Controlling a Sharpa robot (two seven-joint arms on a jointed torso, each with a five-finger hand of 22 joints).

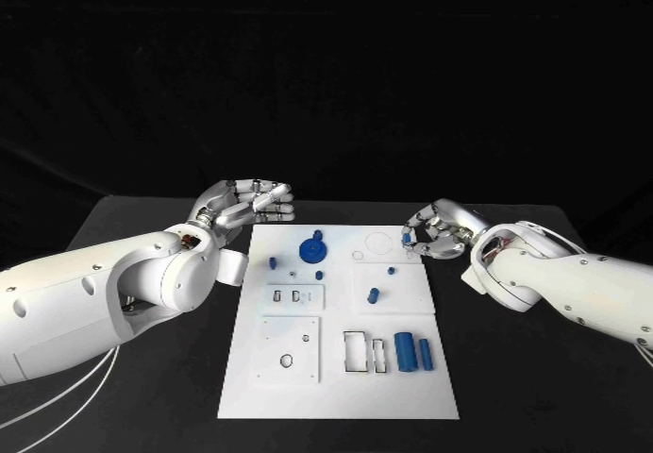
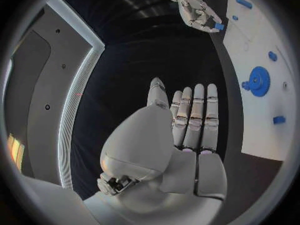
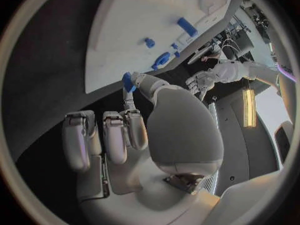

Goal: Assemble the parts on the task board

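The task board (image 1: pixel 341 396) is laid flat at the middle of the black tabletop (image 1: pixel 150 377). A blue gear (image 1: pixel 313 251) is seated near its far end, and two blue cylinders (image 1: pixel 413 352) are laid side by side toward its near right. The right hand (image 1: pixel 433 234) is held at the board's far right corner, a small blue part (image 3: pixel 127 81) being pinched between thumb and fingertip. The left hand (image 1: pixel 245 202) is held beyond the far left corner, fingers straight, pressed together and empty.

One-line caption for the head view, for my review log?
Right hand pinches a small blue part at the white task board's far edge; left hand holds nothing.
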